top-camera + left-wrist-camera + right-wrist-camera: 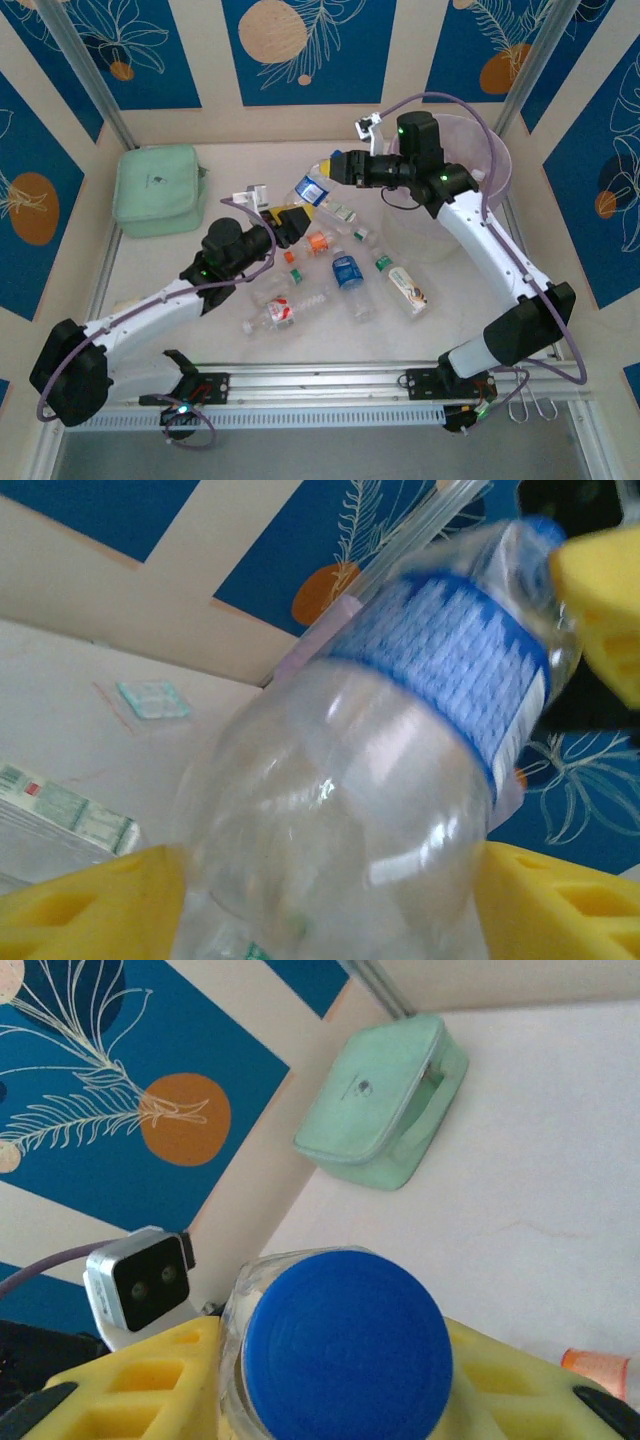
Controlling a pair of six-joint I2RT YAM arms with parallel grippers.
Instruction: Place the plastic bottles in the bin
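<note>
1. The right gripper (340,1375) is clamped on the neck of a raised bottle (312,188). One yellow finger sits at each side, just under the blue cap (345,1345).
2. The left gripper (330,900) has its fingers (90,905) set wide at either side of the same bottle's clear body, right up against it. I cannot tell whether they press on it.
3. The raised bottle carries a blue label. It hangs tilted between the two grippers over the far middle of the table (160,265), with its cap end toward the right gripper.
4. The bin (497,165) stands in the far right corner, partly behind the right arm. The raised bottle is near the bin, to its left and outside it.
5. Loose bottles (347,272) lie on their sides around the middle of the table. One has an orange label (318,240), and one with a red label (280,315) lies closer to the near edge.
6. A mint-green pouch (158,190) lies in the far left corner, well apart from the bottles.
7. In the left wrist view a small flat packet (152,698) lies on the table near the far wall.
</note>
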